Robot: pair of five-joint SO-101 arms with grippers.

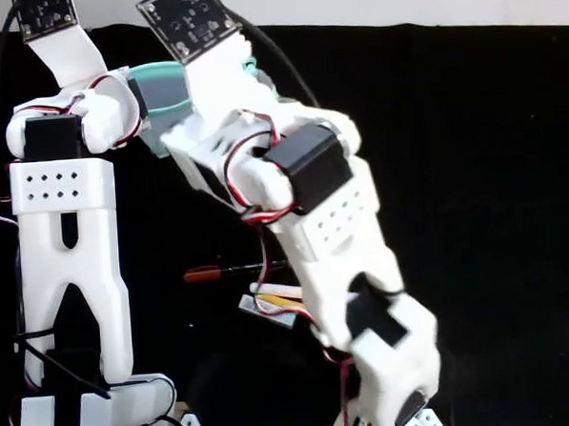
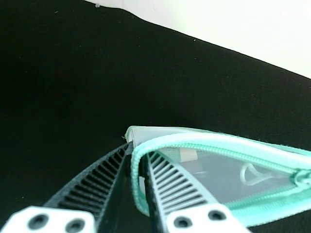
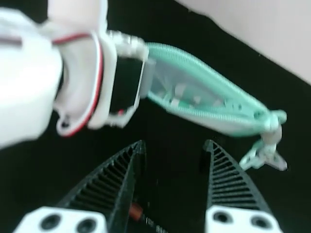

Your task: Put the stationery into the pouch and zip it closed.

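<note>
A clear pouch [image 2: 228,170] with a mint-green zipper is held up off the black table, its mouth open. My left gripper [image 2: 138,151] is shut on the rim at one end of the pouch. The zipper slider [image 2: 301,177] sits at the far end. My right gripper [image 3: 175,144] is open just short of the pouch [image 3: 204,102], near its dangling zipper pull [image 3: 267,145]. In the high view the pouch [image 1: 168,85] shows at the back between both arms. A pen with a red end [image 1: 230,269] and a small flat yellow-and-white item [image 1: 275,304] lie on the table.
The black cloth [image 1: 494,211] covers the table, with open room to the right. A white wall edge [image 1: 398,2] runs along the back. The left arm's wrist [image 3: 73,82] is close beside my right gripper.
</note>
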